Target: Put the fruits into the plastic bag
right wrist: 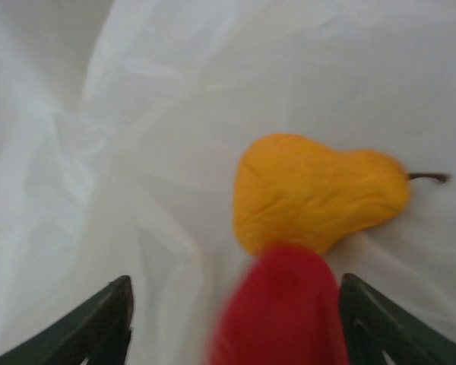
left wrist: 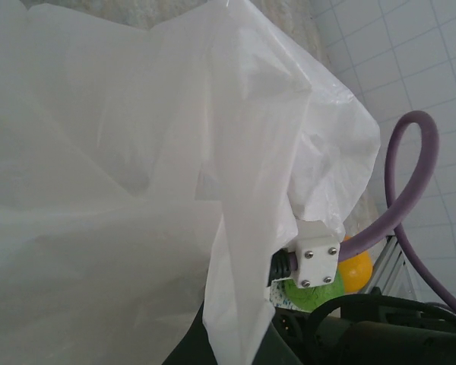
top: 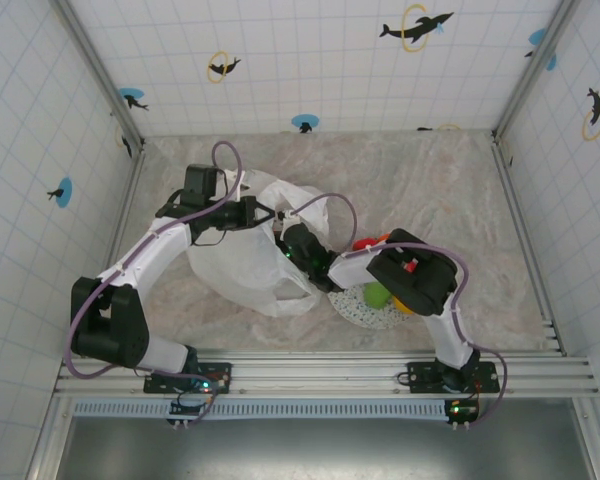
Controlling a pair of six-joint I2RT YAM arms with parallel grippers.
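Note:
The plastic bag [top: 242, 268] lies crumpled at mid-table. My left gripper [top: 268, 214] is shut on its upper edge and holds the mouth up; in the left wrist view the bag [left wrist: 137, 152] drapes over the fingers and hides them. My right gripper [right wrist: 239, 319] reaches inside the bag [right wrist: 137, 114], jaws wide apart. A blurred red fruit [right wrist: 281, 312] sits loose between them, close to the right finger [right wrist: 372, 323]. A yellow-orange pear [right wrist: 319, 190] lies on the plastic just beyond. A green fruit [top: 378, 294] and a yellow one [top: 405, 305] rest on the plate.
The speckled white plate [top: 355, 310] sits right of the bag, partly under the right arm. Red and orange fruits [top: 365, 243] lie behind that arm. The right arm's purple cable [left wrist: 410, 190] loops beside the bag. Tiled walls enclose the table on three sides.

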